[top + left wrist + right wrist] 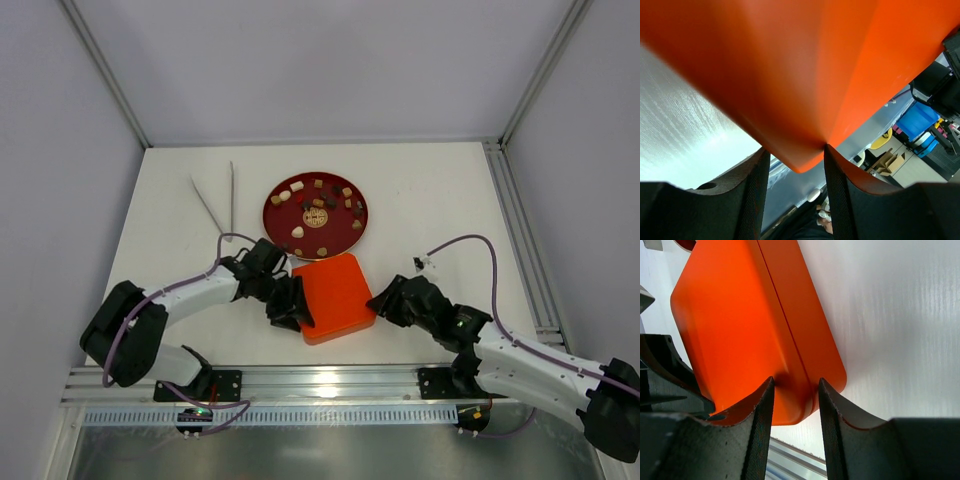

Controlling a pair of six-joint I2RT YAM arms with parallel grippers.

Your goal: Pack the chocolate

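The chocolate (298, 232) lies as several small cream and brown pieces on a round dark red plate (268, 213) at the table's middle back. In front of the plate lies a closed orange-red square box (335, 290), its lid on. My left gripper (297, 312) is at the box's front left corner; the left wrist view shows that corner (790, 65) between the left gripper's (794, 150) fingers, both touching it. My right gripper (385, 300) is at the box's right edge. The right wrist view has the right gripper (796, 382) shut across the box (740, 315), one finger on the lid, the other on the side wall.
A pair of grey tweezers (215, 200) lies at the back left of the table. An aluminium rail (320, 385) runs along the near edge, and a frame bar (515, 230) runs down the right side. White walls enclose the back and sides.
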